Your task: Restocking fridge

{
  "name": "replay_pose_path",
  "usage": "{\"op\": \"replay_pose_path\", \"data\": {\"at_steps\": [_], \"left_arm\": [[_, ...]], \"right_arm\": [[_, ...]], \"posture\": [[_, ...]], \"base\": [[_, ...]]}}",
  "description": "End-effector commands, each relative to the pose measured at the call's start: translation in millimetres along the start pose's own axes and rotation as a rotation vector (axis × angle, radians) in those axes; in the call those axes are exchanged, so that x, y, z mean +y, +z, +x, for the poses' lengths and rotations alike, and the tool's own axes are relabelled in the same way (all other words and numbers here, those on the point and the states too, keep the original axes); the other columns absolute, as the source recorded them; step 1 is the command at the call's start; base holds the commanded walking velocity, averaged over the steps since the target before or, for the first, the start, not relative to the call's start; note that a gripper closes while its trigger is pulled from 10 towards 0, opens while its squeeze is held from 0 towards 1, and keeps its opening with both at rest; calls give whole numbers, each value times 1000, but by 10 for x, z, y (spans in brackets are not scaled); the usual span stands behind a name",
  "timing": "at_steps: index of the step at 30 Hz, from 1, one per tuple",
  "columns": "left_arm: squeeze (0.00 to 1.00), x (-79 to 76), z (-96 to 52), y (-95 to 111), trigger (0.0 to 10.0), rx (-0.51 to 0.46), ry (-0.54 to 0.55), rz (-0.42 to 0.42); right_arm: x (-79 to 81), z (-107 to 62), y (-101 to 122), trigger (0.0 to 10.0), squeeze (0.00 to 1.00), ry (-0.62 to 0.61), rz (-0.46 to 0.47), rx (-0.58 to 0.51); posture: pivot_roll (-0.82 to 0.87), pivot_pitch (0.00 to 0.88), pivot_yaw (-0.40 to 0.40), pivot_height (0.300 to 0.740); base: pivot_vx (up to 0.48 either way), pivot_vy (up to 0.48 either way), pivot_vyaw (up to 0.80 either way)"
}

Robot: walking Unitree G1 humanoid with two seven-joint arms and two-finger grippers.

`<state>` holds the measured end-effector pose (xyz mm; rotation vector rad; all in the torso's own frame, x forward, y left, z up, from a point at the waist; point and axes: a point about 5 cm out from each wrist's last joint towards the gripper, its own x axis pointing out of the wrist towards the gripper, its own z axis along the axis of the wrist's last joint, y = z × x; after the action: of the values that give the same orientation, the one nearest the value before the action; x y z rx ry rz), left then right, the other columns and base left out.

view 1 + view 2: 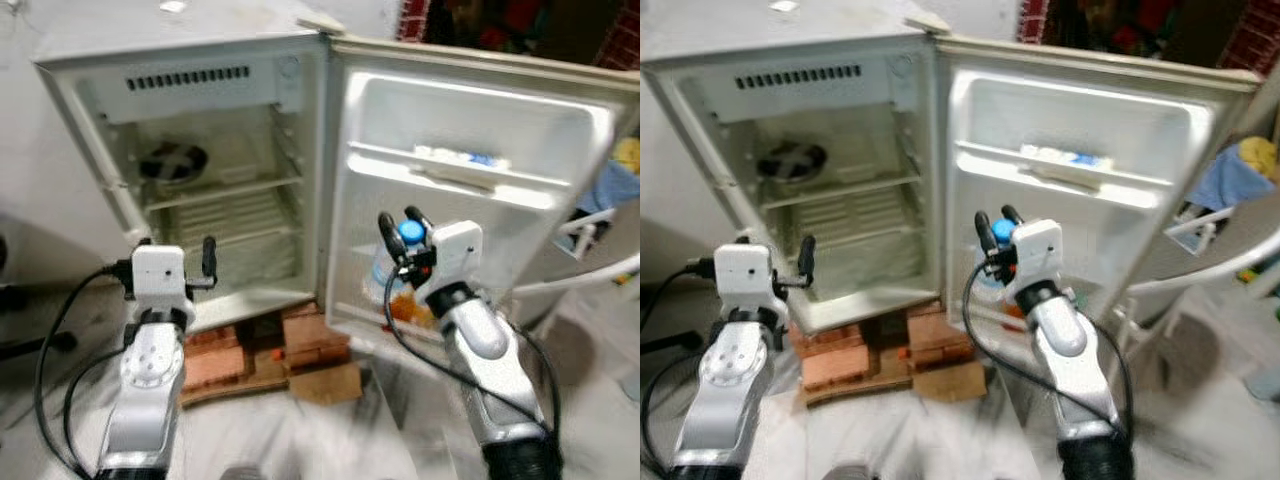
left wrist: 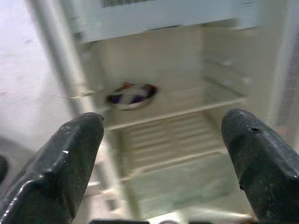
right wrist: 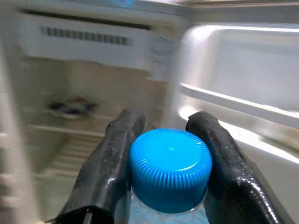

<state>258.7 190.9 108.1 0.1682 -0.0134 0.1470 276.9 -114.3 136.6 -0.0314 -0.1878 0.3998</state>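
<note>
The right claw (image 1: pixel 405 228), at centre right of the head views, is pinching a blue-capped bottle (image 3: pixel 170 170) by its neck, fingers (image 3: pixel 110 161) pressing either side of the cap. The bottle is hanging upright, long axis vertical, just in front of the open fridge door (image 1: pixel 520 130). The door's lower rack (image 1: pixel 400 310) is lying directly ahead of and below the claw, so the right arm is plainly the nearer one for placing it there. Something orange (image 1: pixel 412 308) is already sitting in that rack and may be crowding the spot. The left claw (image 1: pixel 178 258), at lower left, is hanging spread and empty, facing the fridge cavity (image 1: pixel 220 210), where a dark dish (image 2: pixel 131 94) is resting on the upper shelf.
</note>
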Motion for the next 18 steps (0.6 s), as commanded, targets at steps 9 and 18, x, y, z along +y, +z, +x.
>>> {"op": "replay_pose_path", "data": {"at_steps": [9,18], "left_arm": [[0,-32,-17,6,10000,5,-4,0],[0,-43,-40,5,10000,2,-27,-2]], "right_arm": [[-83,39,93,10000,0,-40,-17,-40],[-81,33,69,10000,0,-42,-8,-29]], "posture": [[112,0,-31,740],[112,0,-31,740]], "base": [[167,0,0],[0,0,0]]}}
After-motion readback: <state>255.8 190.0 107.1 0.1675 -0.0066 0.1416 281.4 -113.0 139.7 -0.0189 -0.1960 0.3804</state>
